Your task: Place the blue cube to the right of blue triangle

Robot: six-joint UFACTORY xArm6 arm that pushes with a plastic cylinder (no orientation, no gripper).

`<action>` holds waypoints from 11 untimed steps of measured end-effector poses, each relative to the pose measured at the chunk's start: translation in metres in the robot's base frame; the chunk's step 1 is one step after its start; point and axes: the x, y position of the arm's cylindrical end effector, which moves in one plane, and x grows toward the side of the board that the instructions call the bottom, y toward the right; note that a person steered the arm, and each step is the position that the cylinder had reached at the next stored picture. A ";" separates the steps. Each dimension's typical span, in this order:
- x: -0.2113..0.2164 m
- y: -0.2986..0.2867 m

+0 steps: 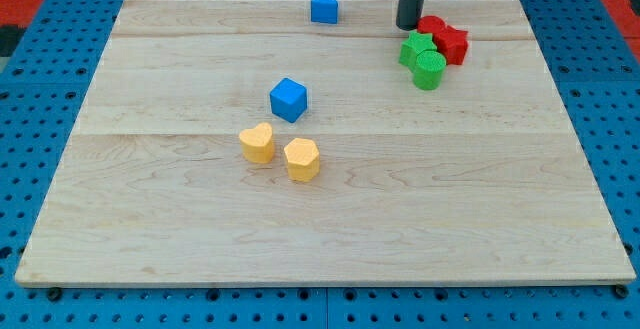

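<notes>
Camera view — my tip (410, 26), a bare rod end effector holding nothing, far right; blue cube (288, 100) lies nearer and left of it; blue triangle (324, 7) far centre.

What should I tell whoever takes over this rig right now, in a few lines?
My tip sits near the view's top right, just left of the red blocks and above the green blocks, far from both blue blocks.
The blue cube is mid-board, just above the two yellow blocks.
The blue triangle is at the board's top edge, left of my tip.
Done: nothing visible yet; the cube is below and slightly left of the triangle.
Left: bring my tip round to the cube and push it up to the triangle's right side, likely without hitting the red and green cluster.
</notes>
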 end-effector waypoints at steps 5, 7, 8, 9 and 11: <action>0.008 -0.116; 0.083 -0.129; 0.130 -0.109; 0.172 -0.088; 0.185 -0.162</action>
